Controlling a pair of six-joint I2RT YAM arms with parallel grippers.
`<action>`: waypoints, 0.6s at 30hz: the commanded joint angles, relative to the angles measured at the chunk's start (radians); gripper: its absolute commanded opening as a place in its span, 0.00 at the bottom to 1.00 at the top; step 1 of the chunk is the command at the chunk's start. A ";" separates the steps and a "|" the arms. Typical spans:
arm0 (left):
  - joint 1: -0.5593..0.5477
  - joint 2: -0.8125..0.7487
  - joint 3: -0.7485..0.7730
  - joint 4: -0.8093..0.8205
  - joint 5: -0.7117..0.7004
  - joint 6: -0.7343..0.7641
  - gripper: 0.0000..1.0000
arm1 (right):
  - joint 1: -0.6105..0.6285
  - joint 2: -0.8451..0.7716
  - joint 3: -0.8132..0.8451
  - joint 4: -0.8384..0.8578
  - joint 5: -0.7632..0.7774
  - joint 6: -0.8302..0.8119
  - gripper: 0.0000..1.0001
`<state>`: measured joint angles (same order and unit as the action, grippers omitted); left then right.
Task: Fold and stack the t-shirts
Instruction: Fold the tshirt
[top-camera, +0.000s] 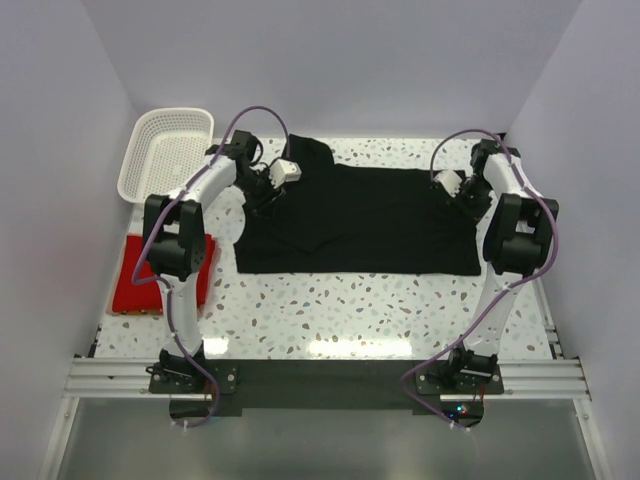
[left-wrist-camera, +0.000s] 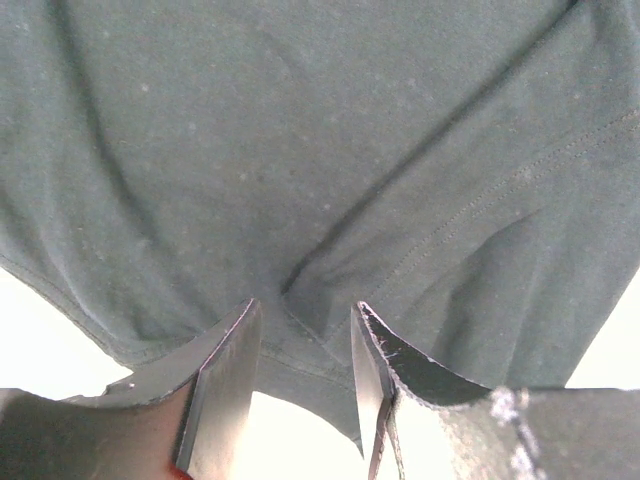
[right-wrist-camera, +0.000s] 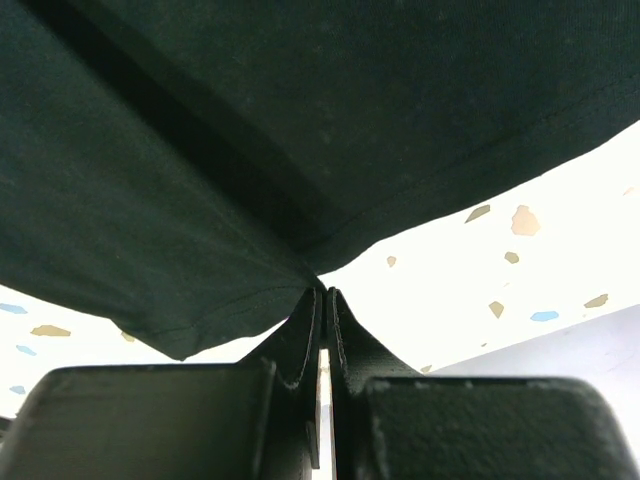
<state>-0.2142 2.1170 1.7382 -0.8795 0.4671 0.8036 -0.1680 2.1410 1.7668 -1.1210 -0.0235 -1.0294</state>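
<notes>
Black shirt (top-camera: 360, 220): we pinch its edge in the shut right gripper (right-wrist-camera: 322, 298); left gripper (left-wrist-camera: 305, 335) gapes half-open, so lifting may skew it.

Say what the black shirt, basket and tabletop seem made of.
Black shirt: soft matte knit cloth; it creases, with a stitched hem. Basket: likely white plastic, moulded lattice. Tabletop: speckled terrazzo-look, slightly glossy; stone or printed laminate, cannot tell.
</notes>
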 joint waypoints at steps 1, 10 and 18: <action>0.009 -0.018 0.012 0.059 0.004 -0.012 0.45 | 0.008 0.020 0.023 0.030 0.053 -0.005 0.03; 0.004 0.009 0.035 0.047 0.028 0.017 0.45 | 0.009 0.019 -0.033 0.072 0.092 0.008 0.10; 0.004 0.057 0.024 0.005 -0.005 0.055 0.48 | 0.009 0.030 -0.030 0.076 0.097 0.022 0.21</action>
<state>-0.2119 2.1635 1.7504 -0.8547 0.4641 0.8230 -0.1616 2.1685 1.7344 -1.0622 0.0463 -1.0164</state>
